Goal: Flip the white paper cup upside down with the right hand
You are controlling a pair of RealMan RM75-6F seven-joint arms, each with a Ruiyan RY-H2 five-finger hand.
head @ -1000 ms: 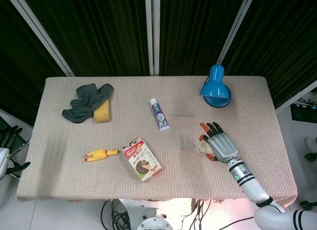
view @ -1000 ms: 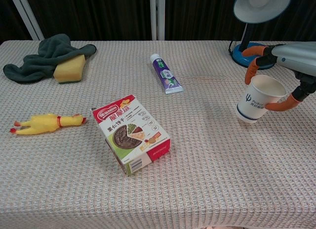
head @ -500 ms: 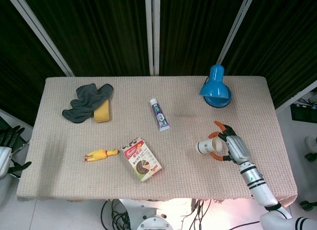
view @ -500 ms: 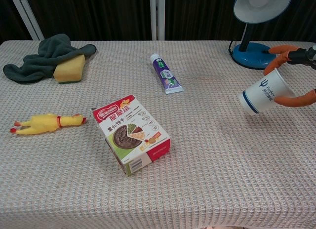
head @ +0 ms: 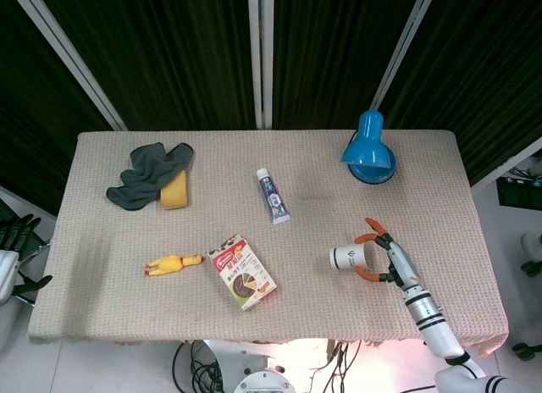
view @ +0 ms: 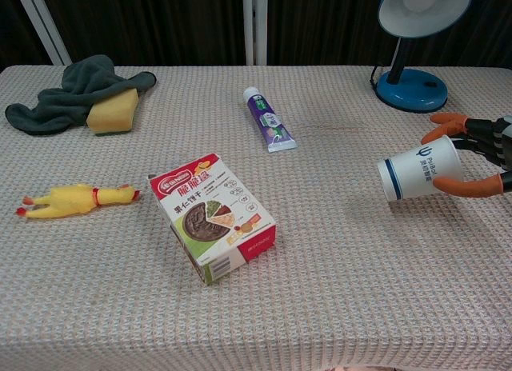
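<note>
My right hand (head: 385,253) (view: 476,155) grips the white paper cup (head: 349,257) (view: 418,169) above the table's right side. The cup lies on its side in the air, its blue-ringed base pointing left and its mouth towards my palm. Orange-tipped fingers (view: 445,122) wrap behind and in front of it. My left hand (head: 15,240) hangs off the table's left edge, holding nothing, with its dark fingers apart.
A blue desk lamp (head: 369,146) (view: 414,23) stands behind the cup. A toothpaste tube (head: 272,195), a food box (head: 242,271), a yellow rubber chicken (head: 172,263), a yellow sponge (head: 175,190) and a grey cloth (head: 148,172) lie further left on the woven mat (head: 322,207).
The cup has been lifted from standing upright and turned onto its side in my right hand. The wrist rolled and the hand drew back towards the table's front right.
</note>
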